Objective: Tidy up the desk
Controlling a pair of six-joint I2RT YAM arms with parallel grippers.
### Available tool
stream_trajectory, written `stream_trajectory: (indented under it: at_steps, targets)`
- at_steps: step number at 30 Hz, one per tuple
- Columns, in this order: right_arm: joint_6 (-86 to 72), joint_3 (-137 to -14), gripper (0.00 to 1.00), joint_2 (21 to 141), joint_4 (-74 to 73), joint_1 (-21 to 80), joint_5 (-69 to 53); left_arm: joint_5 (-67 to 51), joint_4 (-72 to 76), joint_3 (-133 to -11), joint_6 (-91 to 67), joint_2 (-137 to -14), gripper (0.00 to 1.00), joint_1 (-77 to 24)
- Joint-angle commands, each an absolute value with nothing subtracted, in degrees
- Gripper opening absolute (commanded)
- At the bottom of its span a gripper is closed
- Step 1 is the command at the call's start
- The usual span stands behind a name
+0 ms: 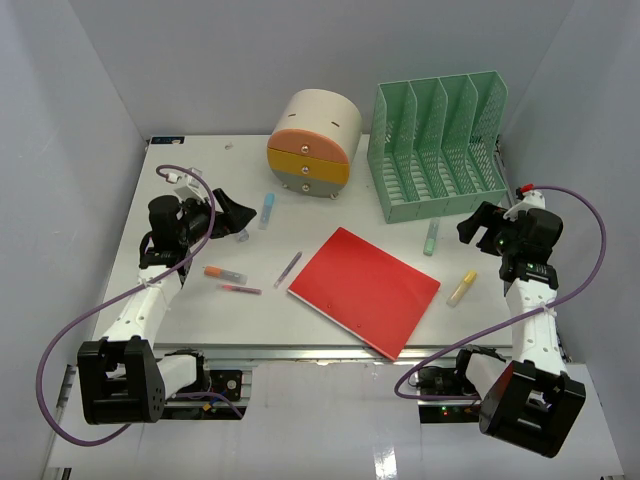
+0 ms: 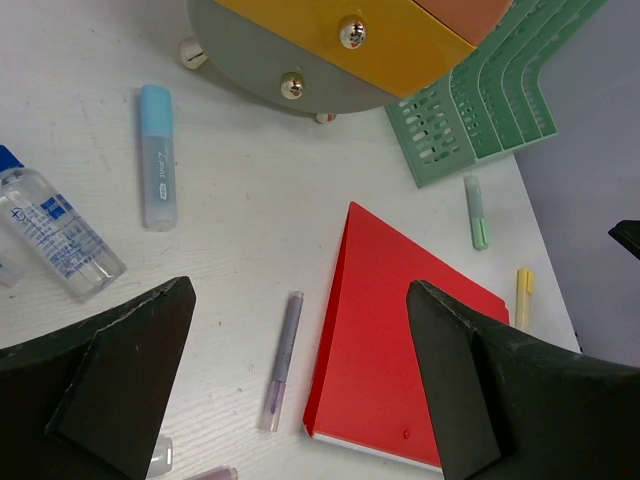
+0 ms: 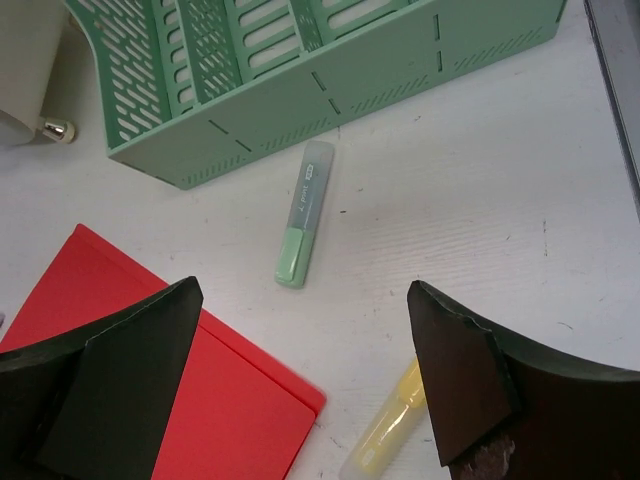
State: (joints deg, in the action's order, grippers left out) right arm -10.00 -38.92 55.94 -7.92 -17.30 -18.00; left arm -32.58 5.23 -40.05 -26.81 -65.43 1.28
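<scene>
The white desk (image 1: 200,310) carries a red folder (image 1: 365,290) at its middle front. My left gripper (image 1: 232,215) is open and empty, hovering at the left above a clear bottle (image 2: 55,235), with a purple pen (image 2: 282,360) and the folder (image 2: 400,330) below its jaws. My right gripper (image 1: 478,228) is open and empty at the right. In the right wrist view (image 3: 302,288) it hangs above bare desk between a green highlighter (image 3: 303,215) and a yellow highlighter (image 3: 385,430).
A green slotted file rack (image 1: 437,145) and a round drawer unit (image 1: 312,143) stand at the back. A blue highlighter (image 1: 267,210), an orange marker (image 1: 224,272) and a pink pen (image 1: 241,289) lie on the left half. Grey walls enclose the desk.
</scene>
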Motion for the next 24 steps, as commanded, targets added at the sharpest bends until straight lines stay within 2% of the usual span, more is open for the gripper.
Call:
stream_trajectory:
  at_steps: [1, 5, 7, 12, 17, 24]
  targets:
    - [-8.5, -41.4, 0.9, 55.2, -6.7, -17.8, -21.8, -35.0, 7.1, -41.7, -27.2, -64.9, 0.98, 1.1]
    - [6.1, -39.0, 0.9, 53.3, -5.6, -17.5, -43.7, -37.8, 10.3, -40.5, -31.8, -63.8, 0.98, 1.0]
    - [15.8, -39.4, 0.9, 52.8, -7.4, -15.9, -59.9, -40.0, 13.0, -39.6, -35.0, -64.0, 0.98, 0.9]
    - [29.8, -45.3, 0.9, 57.7, -21.6, -12.0, -60.9, -41.5, 10.8, -43.9, -38.2, -68.5, 0.98, 0.3]
    - [29.7, -44.2, 0.9, 60.8, -21.5, -12.5, -65.7, -35.6, 4.2, -54.8, -38.3, -75.7, 0.98, -8.6]
    - [30.4, -40.4, 0.92, 56.2, -20.7, -15.9, -70.7, -30.8, 1.9, -66.1, -43.8, -85.9, 0.93, -11.9]
